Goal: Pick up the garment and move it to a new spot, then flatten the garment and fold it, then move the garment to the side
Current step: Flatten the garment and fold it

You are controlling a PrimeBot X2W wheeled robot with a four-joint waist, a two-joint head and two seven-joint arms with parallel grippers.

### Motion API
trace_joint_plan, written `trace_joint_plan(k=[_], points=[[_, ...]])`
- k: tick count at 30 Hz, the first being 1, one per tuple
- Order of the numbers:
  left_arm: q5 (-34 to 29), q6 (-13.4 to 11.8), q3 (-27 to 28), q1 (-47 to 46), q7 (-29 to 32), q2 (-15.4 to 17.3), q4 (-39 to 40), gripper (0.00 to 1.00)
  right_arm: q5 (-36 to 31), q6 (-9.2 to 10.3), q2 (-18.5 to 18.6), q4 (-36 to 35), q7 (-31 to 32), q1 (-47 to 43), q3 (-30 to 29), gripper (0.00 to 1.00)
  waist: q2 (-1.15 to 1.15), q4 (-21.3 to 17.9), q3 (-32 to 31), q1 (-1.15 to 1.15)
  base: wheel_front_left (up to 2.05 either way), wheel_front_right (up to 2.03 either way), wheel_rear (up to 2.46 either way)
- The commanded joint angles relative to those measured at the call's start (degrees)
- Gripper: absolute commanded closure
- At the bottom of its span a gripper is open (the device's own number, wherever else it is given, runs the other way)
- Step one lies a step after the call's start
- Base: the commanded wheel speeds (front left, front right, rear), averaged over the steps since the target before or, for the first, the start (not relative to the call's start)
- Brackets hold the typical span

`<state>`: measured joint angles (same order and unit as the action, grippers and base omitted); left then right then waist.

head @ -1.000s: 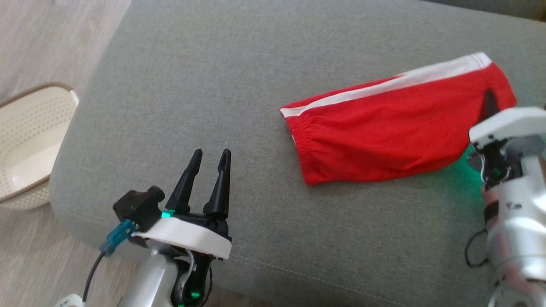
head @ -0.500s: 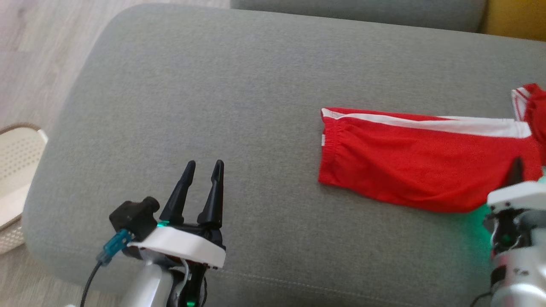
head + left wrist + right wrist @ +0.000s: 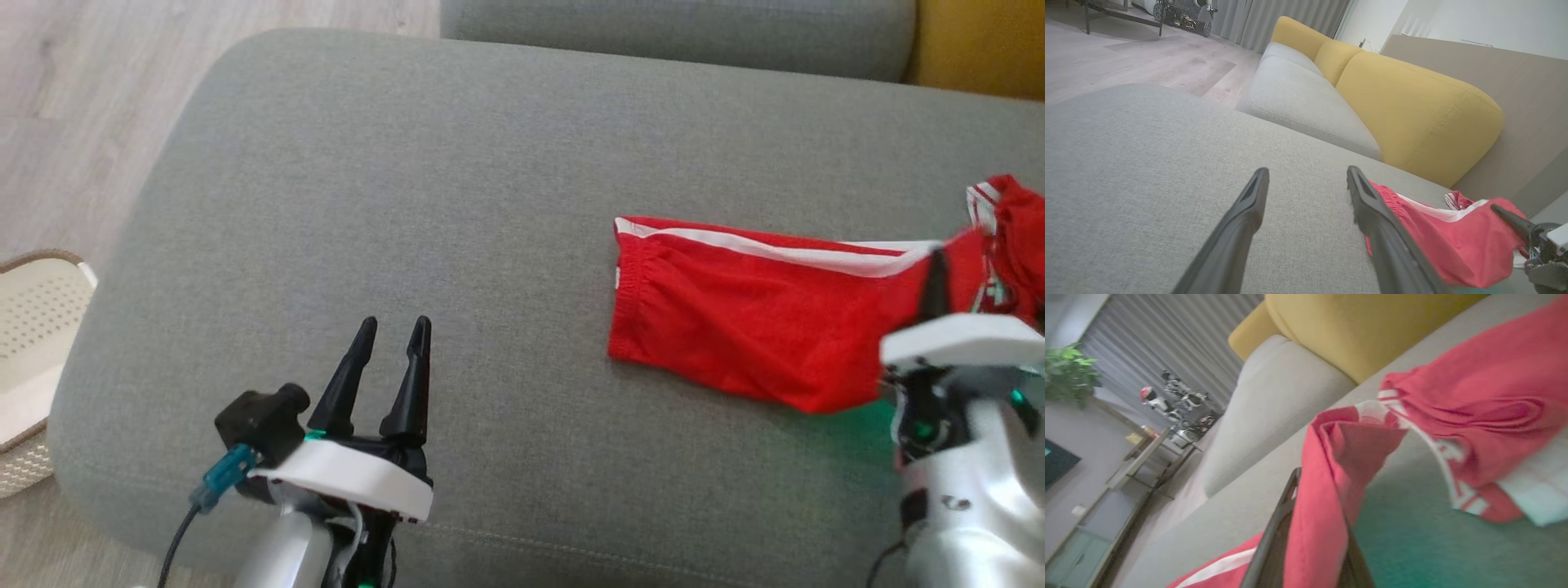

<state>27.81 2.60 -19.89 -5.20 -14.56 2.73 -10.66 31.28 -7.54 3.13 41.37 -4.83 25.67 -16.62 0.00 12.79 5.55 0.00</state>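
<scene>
finding: my right gripper (image 3: 936,273) has its jaws pressed together on a pinch of the garment (image 3: 735,318); in the right wrist view the red cloth drapes over both fingers. my left gripper (image 3: 393,328) stands spread and empty above the cushion (image 3: 408,180), near its front edge and well apart from the cloth.

location: the garment lies toward the cushion's right edge. the waistband (image 3: 624,302) end is flat and faces the middle, while the pinched end is raised off the surface.

judgement: the step in hand looks like a fold. i should carry the raised end low and straight toward the waistband, keeping the white stripe (image 3: 775,249) laid on itself. my left jaws could pin the waistband so it does not creep.

materials: thin, limp red knit with a gathered elastic waistband. the cushion is a coarse grey weave with rounded corners, so the cloth will likely drag rather than slide.
</scene>
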Motion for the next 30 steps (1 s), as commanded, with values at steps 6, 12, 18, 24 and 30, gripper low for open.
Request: trace_joint_plan(k=[6,12,18,24,30], points=[[-0.6,0.4,2.1,-0.4,-0.4,0.1,1.4,0.0,6.6,0.05,-0.2,-7.9,-2.6,0.2,15.1,1.0,0.0,1.7,-1.2,0.0,0.0,0.0,0.0],[-0.5,0.3,2.0,0.0,-0.4,0.1,1.3,0.0,10.0,0.05,-0.2,-12.8,-3.3,-2.7,26.7,1.0,0.0,3.2,-1.7,0.0,0.0,0.0,0.0],[-0.3,0.2,2.0,0.2,-0.4,0.1,1.3,0.0,10.6,0.05,-0.2,-12.9,-3.5,-3.4,32.2,1.0,0.0,4.3,-1.8,0.0,0.0,0.0,0.0],[0.1,0.1,1.5,0.3,-0.4,0.1,1.3,0.0,11.6,0.05,-0.2,-9.9,-4.3,-2.4,36.1,1.0,0.0,5.7,-1.5,0.0,0.0,0.0,0.0],[0.7,-0.3,1.1,0.4,-0.4,0.1,1.2,0.0,12.3,0.05,-0.2,-6.9,-4.3,-1.4,41.5,0.0,0.0,6.8,-0.9,0.0,0.0,0.0,0.0]])
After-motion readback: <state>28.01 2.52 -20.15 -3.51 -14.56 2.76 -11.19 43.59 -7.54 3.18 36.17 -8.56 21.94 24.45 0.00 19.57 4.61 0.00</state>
